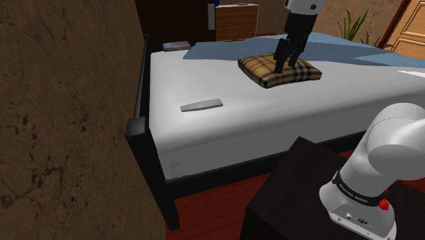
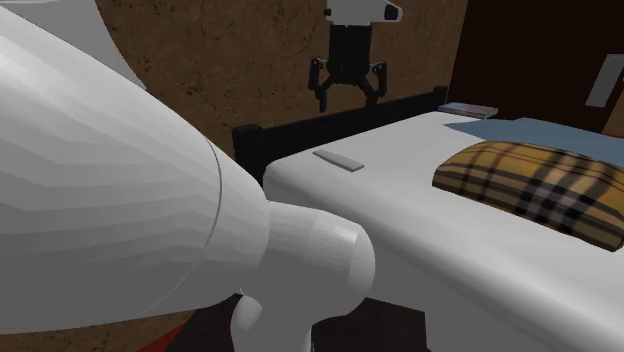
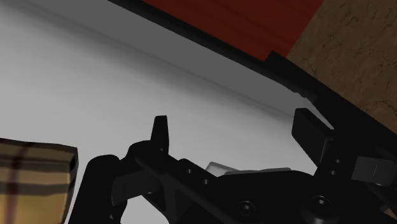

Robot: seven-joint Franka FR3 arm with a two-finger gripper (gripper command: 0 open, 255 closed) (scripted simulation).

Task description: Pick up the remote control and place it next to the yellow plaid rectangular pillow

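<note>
The remote control point(image 1: 201, 105) is presenting as a slim, flat, plain grey bar. It is lying flat on the white mattress point(image 1: 286, 109), toward the dark bed frame point(image 1: 139, 102) and well apart from the yellow plaid pillow point(image 1: 262, 75). In the second exterior view the remote control point(image 2: 338, 160) is resting between the bed frame point(image 2: 290, 140) and the pillow point(image 2: 530, 185).

My gripper point(image 1: 287, 65) is hanging above the bed with its jaws spread and nothing between them; in the second exterior view my gripper point(image 2: 347, 97) is showing against the rough brown wall point(image 2: 230, 60). In the wrist view my fingers point(image 3: 160, 130) are standing apart; a pale shape point(image 3: 222, 168) behind the linkage is possibly the remote, mostly hidden.

A blue blanket point(image 1: 327, 49) is covering the mattress's far part; the floor point(image 1: 218, 204) is showing red-brown; a wooden door point(image 1: 412, 27) and a plant point(image 1: 354, 26) are standing beyond the bed; my dark stand point(image 1: 293, 184) is sitting beside the bed.
</note>
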